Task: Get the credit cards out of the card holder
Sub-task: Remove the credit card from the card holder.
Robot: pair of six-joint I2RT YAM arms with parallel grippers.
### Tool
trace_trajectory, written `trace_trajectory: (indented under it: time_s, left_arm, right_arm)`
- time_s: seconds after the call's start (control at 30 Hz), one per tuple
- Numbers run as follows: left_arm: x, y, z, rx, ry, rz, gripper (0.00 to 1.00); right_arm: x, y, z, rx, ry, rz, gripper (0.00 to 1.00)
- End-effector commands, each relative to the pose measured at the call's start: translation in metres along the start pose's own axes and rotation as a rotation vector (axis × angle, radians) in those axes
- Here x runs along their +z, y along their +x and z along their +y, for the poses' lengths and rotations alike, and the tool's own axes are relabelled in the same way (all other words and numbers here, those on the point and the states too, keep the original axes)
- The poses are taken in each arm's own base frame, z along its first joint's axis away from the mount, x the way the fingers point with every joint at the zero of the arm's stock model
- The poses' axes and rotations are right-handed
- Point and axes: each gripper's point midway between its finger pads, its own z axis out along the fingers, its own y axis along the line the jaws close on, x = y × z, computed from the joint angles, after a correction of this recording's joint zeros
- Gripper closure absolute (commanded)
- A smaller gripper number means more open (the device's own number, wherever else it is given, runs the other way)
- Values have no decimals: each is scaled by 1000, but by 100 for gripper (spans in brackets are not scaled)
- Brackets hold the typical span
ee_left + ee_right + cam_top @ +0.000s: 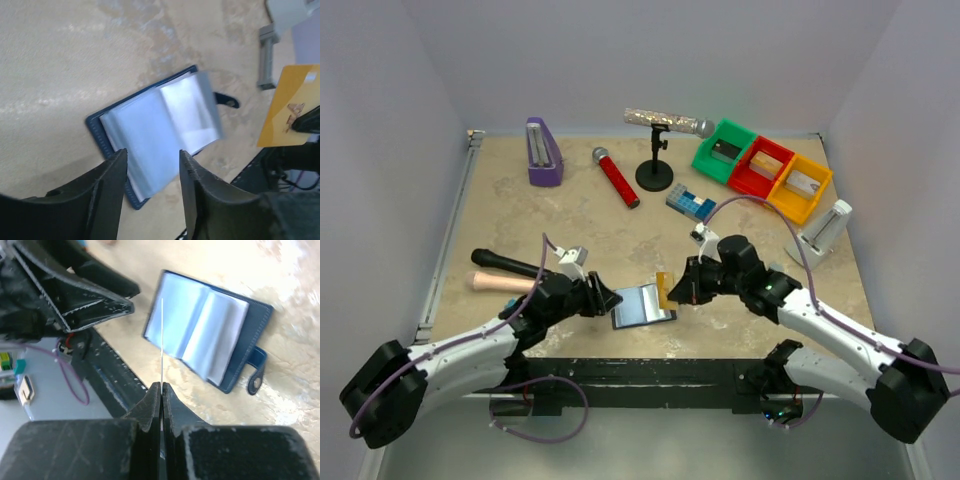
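Near worktop edge, middle: card holder (643, 305) lies open and flat on the worktop (520, 215). Pale inner pockets face up, with the dark-blue cover showing round them.
Closure tab: small dark closure tab (256, 374) sticks out from one side of the holder and rests on the worktop.
Left fingers: left fingers (112, 185) stand apart with nothing between them. In the left wrist view the holder's near corner shows through the gap. From above, the tips sit just beside the holder's left edge; contact cannot be told.
Right fingers: right fingers (152, 405) are pressed together on the gold card (290, 112), pinching it by one edge.
Gold card: out of the pockets, just beside the holder's right side near its far right corner. It stands on edge, so the right wrist view shows only a thin pale line above the open pockets.
Holder relative to fingers: it lies between the two sets of tips, left fingers on one side and right fingers with the card on the other.
Other cards: the pockets look pale and glossy; whether cards sit in them cannot be told.
Far half of worktop: red microphone (616, 177), blue-and-white block (691, 203) and a row of green, red and orange bins (750, 185), all well apart from the holder.
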Motion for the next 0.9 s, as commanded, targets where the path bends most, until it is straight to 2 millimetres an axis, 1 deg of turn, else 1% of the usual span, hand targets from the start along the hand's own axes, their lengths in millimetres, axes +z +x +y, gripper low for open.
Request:
trace_trajectory:
  time_s: [0.0, 0.03, 0.07, 0.13, 0.2, 0.27, 0.3, 0.33, 0.4, 0.5, 0.53, 0.57, 0.73, 0.87]
  left_arm:
    - [-16, -49, -41, 109, 67, -103, 41]
    - [-20, -54, -47, 120, 91, -120, 39]
    - [-25, -57, -59, 123, 148, -139, 37]
    - [-38, -61, -87, 126, 309, -175, 36]
    - [-55, -59, -116, 160, 464, -161, 36]
    - [-74, -51, -140, 242, 592, -101, 35]
    - [-80, -47, -145, 278, 616, -69, 35]
    - [-83, -44, -147, 306, 622, -40, 35]
    - [-90, -38, -155, 324, 678, -11, 35]
    - [-109, -26, -177, 332, 858, 53, 35]
    - [-117, -19, -182, 326, 913, 100, 35]
    - [-120, -18, -186, 330, 940, 115, 35]
    - [-124, -10, -192, 332, 989, 154, 35]
    - [-121, -5, -194, 337, 986, 203, 40]
  right_arm:
    - [-31, 4, 33, -234, -99, 65, 100]
    - [-35, 9, 38, -264, -118, 92, 100]
    - [-38, 15, 44, -301, -147, 125, 100]
    - [-47, 28, 61, -357, -233, 189, 100]
    - [-57, 40, 79, -419, -324, 245, 100]
    - [-66, 50, 93, -453, -398, 287, 100]
    - [-71, 55, 99, -463, -438, 311, 100]
    - [-75, 58, 105, -476, -471, 325, 100]
    - [-82, 64, 112, -490, -512, 349, 100]
    - [-88, 67, 117, -497, -544, 370, 100]
    - [-89, 68, 117, -498, -548, 375, 100]
    - [-90, 69, 117, -496, -546, 382, 100]
    - [-88, 72, 115, -492, -535, 403, 100]
    - [-88, 72, 118, -494, -543, 409, 100]
